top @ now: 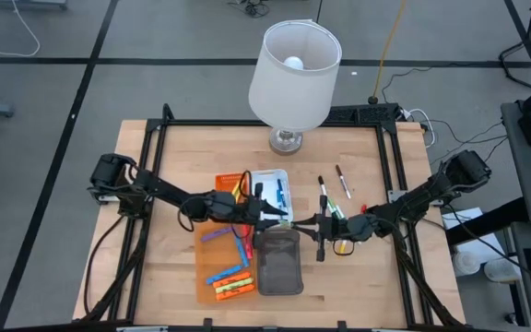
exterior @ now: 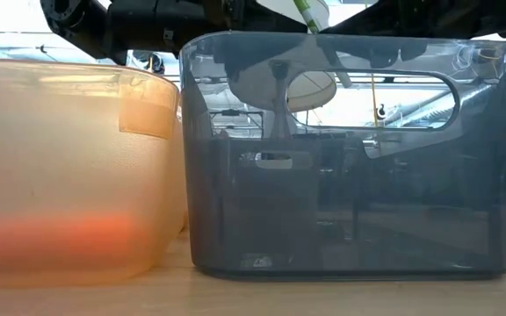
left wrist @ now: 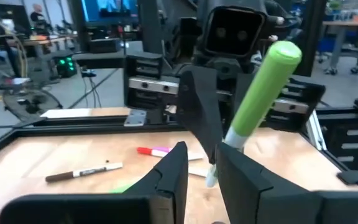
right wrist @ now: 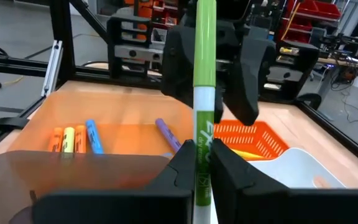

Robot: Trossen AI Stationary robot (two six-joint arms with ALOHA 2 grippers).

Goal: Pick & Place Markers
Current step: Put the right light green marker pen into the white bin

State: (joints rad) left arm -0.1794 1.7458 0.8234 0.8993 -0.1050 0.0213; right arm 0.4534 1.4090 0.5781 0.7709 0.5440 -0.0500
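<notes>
A green marker (top: 289, 224) with a white barrel stands nearly upright above the far end of the grey tray (top: 279, 261), green end up (left wrist: 260, 93). My right gripper (top: 307, 223) points level from the table's right and is shut on it. My left gripper (top: 277, 224) points level from the table's left, facing the right one. Its fingers (left wrist: 179, 174) stand a little apart on either side of the marker's lower end. Whether they touch it, I cannot tell. The low view shows only the marker's lower part (exterior: 306, 13) above the grey tray (exterior: 350, 158). My right gripper pinches the marker's green printed part (right wrist: 203, 134) between its two fingers (right wrist: 182, 168), below the green end. The fingers come level from the table's right and lie across the marker. It stands nearly upright, slightly tilted, lifted clear above the grey tray.
A flat orange tray (top: 208, 277) left of the grey one holds several markers (top: 233, 281). An orange basket (top: 229, 180) and a white tray (top: 270, 175) stand farther back. Several markers (top: 322, 189) (top: 342, 182) lie on the bare wood to the right. A white lamp (top: 293, 74) stands at the far edge.
</notes>
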